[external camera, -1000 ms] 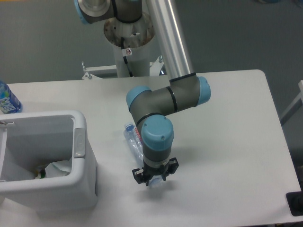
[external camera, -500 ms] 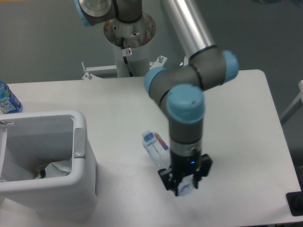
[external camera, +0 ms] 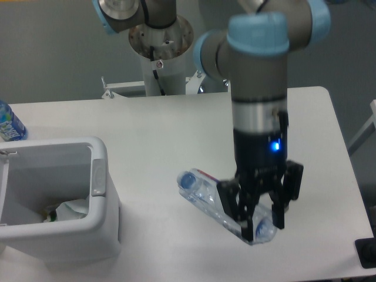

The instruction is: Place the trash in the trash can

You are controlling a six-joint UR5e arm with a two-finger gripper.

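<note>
Lift is what is changing here: your hand [external camera: 258,220] is clenched on the base end of the slim clear plastic bottle [external camera: 220,202], and over the last second the arm has been rising toward the camera and swinging right, carrying the bottle away from where it was lying on the worktop [external camera: 147,135]. You are now holding it tilted, cap end pointing left toward the trash can [external camera: 97,176], well apart from the rim. The crumpled white paper wrapper [external camera: 70,208] is already lying inside the can. The stouter blue-and-green bottle [external camera: 9,123] is standing at the far left edge. By my judgement, you are needing to carry leftward over the opening before releasing.
</note>
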